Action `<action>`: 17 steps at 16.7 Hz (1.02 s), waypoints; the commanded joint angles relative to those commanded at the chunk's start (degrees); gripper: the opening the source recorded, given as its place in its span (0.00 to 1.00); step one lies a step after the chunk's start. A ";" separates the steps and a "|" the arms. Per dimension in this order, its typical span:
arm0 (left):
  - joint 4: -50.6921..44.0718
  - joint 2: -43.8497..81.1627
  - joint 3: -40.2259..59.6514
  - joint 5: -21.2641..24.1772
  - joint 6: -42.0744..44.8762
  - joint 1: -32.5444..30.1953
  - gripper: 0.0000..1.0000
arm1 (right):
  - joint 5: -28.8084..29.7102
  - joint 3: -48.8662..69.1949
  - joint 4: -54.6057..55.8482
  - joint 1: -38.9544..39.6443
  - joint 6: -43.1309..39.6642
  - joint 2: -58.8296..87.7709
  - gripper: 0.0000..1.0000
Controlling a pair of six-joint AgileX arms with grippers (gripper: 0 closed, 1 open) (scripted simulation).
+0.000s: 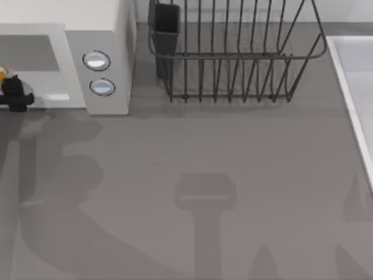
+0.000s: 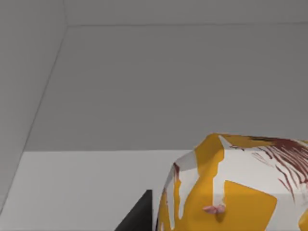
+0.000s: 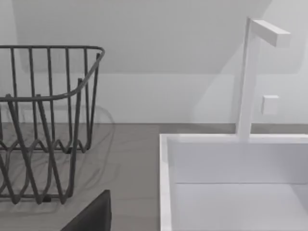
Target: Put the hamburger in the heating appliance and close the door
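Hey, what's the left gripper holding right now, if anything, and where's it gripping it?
The left gripper, at the heating appliance's opening, seems to hold the hamburger. Where exactly the fingers grip it cannot be told.

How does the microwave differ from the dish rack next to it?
The microwave is a solid white box; the dish rack is open black wire you can see through. The microwave carries two round knobs on its panel; the dish rack has a dark cup holder at one corner. Both stand on the grey table, near its back.

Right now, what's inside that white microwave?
The left claw reaches into the microwave, with the hamburger at its grey cavity. The cavity's far left is cut off.
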 joint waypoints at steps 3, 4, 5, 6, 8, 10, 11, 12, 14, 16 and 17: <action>0.33 0.11 0.02 0.05 -0.19 0.08 0.00 | 0.00 0.00 0.00 0.00 0.00 0.00 1.00; 0.33 0.11 0.02 0.05 -0.19 0.08 0.00 | 0.00 0.00 0.00 0.00 0.00 0.00 1.00; 0.21 -0.11 0.06 -0.04 -0.01 -0.21 0.00 | 0.00 0.00 0.00 0.00 0.00 0.00 1.00; 0.10 -0.11 0.17 -0.11 0.00 -0.21 0.00 | 0.00 0.00 0.00 0.00 0.00 0.00 1.00; -1.40 -0.23 1.93 -1.07 0.17 -0.24 0.00 | 0.00 0.00 0.00 0.00 0.00 0.00 1.00; -4.32 -0.45 5.71 -2.69 0.47 -0.30 0.00 | 0.00 0.00 0.00 0.00 0.00 0.00 1.00; -6.21 -0.30 8.29 -3.61 0.60 -0.32 0.00 | 0.00 0.00 0.00 0.00 0.00 0.00 1.00; -8.25 0.25 11.21 -4.51 0.70 -0.36 0.00 | 0.00 0.00 0.00 0.00 0.00 0.00 1.00; -12.29 2.89 17.88 -5.92 0.81 -0.58 0.00 | 0.00 0.00 0.00 0.00 0.00 0.00 1.00; -15.70 7.48 25.18 -6.61 0.73 -1.01 0.00 | 0.00 0.00 0.00 0.00 0.00 0.00 1.00; -16.96 10.31 28.80 -6.65 0.58 -1.30 0.00 | 0.00 0.00 0.00 0.00 0.00 0.00 1.00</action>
